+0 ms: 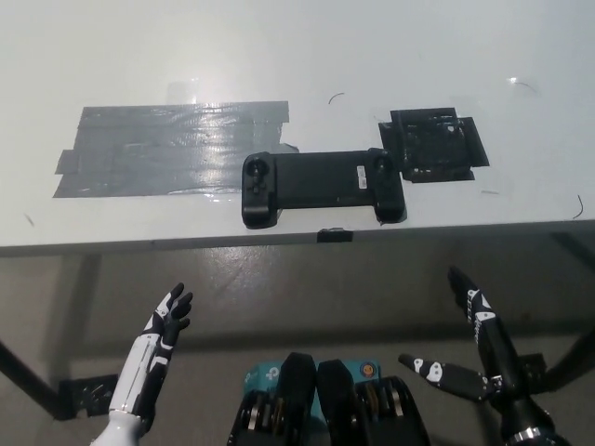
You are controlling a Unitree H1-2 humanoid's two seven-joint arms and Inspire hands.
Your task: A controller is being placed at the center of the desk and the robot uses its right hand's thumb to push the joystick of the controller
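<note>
Two steps make this task, and both look done. The controller point(322, 186) lies flat on the white desk point(279, 56), near its front edge and about in the middle of it. Just left of the controller is a large patch of grey tape point(167, 149); just right of it, touching its upper right corner, is a smaller patch of black tape point(433, 144).

The right hand point(469, 358) is released, with the fingers spread and nothing in it. It hangs well below the desk edge, down and to the right of the controller, so the thumb is far from any joystick. The left joystick point(257, 170) and the right one point(380, 166) are both untouched now. I judge that the push is done: the hand was over the right end of the controller earlier and has since drawn back.

The left hand point(160, 336) rests down and to the left of the controller, below the desk, also empty with the fingers apart.
</note>
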